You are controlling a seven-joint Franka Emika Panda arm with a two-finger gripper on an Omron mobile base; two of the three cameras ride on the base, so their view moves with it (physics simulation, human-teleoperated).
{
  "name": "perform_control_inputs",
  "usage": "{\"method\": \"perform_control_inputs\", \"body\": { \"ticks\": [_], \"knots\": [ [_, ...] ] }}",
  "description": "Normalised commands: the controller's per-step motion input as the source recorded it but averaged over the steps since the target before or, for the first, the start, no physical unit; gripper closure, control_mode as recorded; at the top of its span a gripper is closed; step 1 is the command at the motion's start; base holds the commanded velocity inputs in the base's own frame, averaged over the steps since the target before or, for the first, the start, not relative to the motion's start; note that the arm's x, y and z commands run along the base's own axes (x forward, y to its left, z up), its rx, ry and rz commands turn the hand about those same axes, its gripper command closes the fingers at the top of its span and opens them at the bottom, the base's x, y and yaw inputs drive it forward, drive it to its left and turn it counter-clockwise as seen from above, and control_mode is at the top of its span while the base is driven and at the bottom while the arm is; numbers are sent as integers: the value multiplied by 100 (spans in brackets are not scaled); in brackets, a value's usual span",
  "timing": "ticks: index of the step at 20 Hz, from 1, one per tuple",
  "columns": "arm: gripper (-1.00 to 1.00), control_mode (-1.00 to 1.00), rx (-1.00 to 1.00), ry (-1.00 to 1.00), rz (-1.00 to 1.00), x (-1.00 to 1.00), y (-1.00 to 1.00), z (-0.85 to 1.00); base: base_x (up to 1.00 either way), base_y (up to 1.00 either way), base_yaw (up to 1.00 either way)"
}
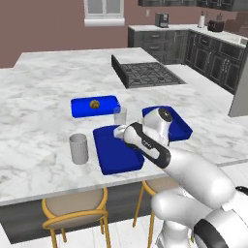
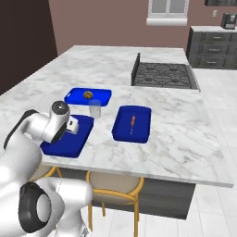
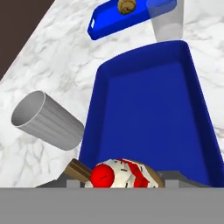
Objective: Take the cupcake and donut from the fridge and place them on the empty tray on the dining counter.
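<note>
While the white arm reaches over the near edge of the white-grey marble dining counter [image 1: 43, 126], its two-finger gripper [image 3: 116, 175] hangs above the plain deep-blue rectangular tray [image 3: 148, 113], at that tray's near end. Between the fingers sits the small cupcake [image 3: 117, 173], white-frosted with a glossy red topping and a tan-brown wrapper; the fingers pinch it from both sides. Inside its low, smooth rim the tray floor is bare blue.

Just beside the tray's left rim stands a ribbed grey cup [image 1: 78, 148], upright and open-topped. At the tray's far end a clear drinking glass [image 1: 119, 116] stands close to the rim. Beyond the glass lies a second blue tray [image 1: 95, 106] bearing a small round brown piece [image 1: 94, 103]. To the right, a third blue tray [image 2: 132, 123] holds a thin orange-brown item [image 2: 132, 122], too small to tell.

Open marble extends to the left and far sides; a black gas cooktop [image 1: 147, 73] is set into the far part of the counter. Yellow-framed stools [image 1: 75, 208] stand under the near edge.
</note>
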Motion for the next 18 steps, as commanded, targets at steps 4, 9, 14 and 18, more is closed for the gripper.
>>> {"method": "perform_control_inputs", "body": {
  "ticks": [4, 9, 14, 18],
  "knots": [
    [100, -100, 1, 18, 0, 44, 0, -17, 0, 0, 0],
    [100, -100, 0, 6, 0, 28, 1, -14, 0, 0, 0],
    [100, -100, 0, -8, 0, 6, 25, -15, 0, 0, 0],
    [100, -100, -2, -20, 1, 1, 38, -23, 0, 0, 0]
  ]
}}
